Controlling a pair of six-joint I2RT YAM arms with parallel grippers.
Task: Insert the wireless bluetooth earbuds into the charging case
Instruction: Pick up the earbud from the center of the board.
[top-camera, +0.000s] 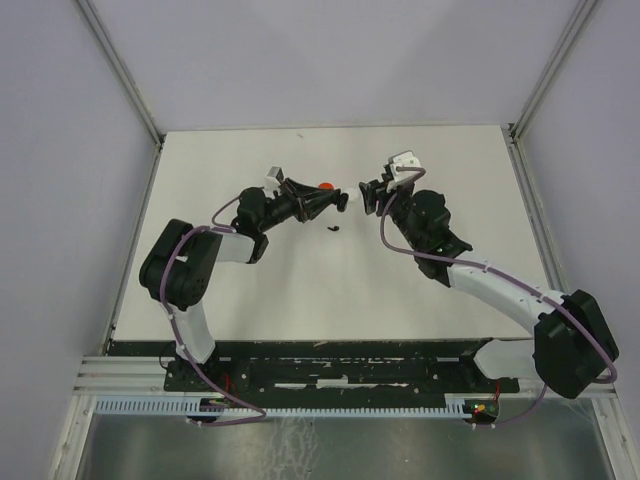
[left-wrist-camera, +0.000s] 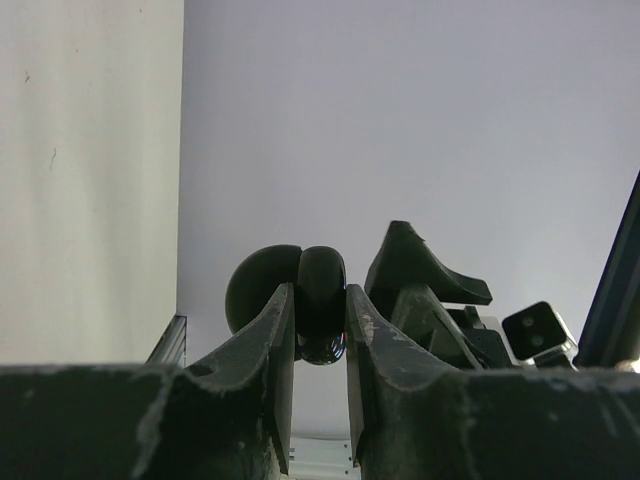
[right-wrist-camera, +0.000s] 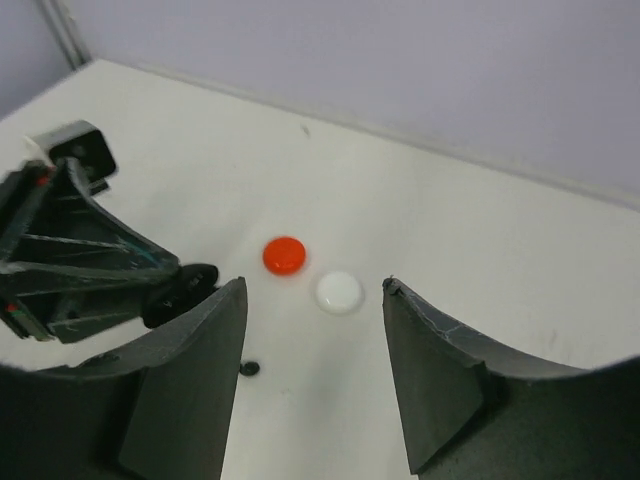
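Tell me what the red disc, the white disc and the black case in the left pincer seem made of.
Red disc: probably plastic, smooth, faint sheen on its domed top. White disc: probably the same, with a soft highlight. Black case, clamped in the left pincer: glossy hard plastic by its bright reflections.

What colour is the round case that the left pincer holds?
Black; the case shows best in the left wrist view.

1. No writing, label, brand, number or sign can be read in any view.
2. The red disc and white disc ahead of the right claw show plain faces.
3. The black charging case pinched in the left claw bears no legible mark.
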